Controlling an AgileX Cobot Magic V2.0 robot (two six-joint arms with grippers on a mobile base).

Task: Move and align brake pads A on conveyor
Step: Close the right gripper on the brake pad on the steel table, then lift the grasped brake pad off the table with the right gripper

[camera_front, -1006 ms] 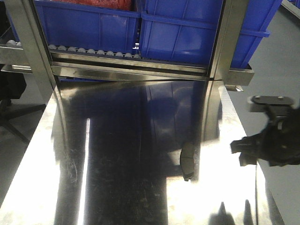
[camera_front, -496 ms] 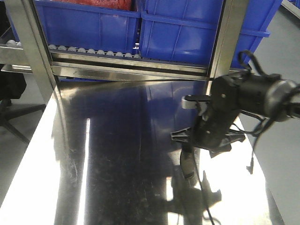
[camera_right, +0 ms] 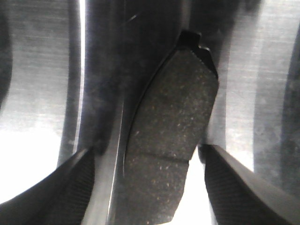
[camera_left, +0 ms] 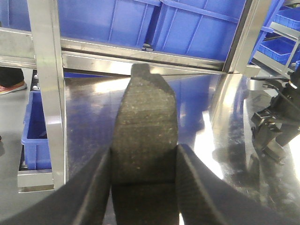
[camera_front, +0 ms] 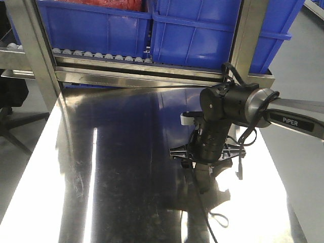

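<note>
Left gripper (camera_left: pixel 144 159): pinching one brake pad (camera_left: pixel 145 117) on edge, centre of the left wrist frame. Right gripper (camera_right: pixel 147 161): spread wide, low over second brake pad (camera_right: pixel 173 131), flat on steel table (camera_right: pixel 37 93), centre-right of front frame.

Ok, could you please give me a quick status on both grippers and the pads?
Left gripper shut on one brake pad. Right gripper open, fingers straddling second pad on steel table. Conveyor in view; nothing in the way.
</note>
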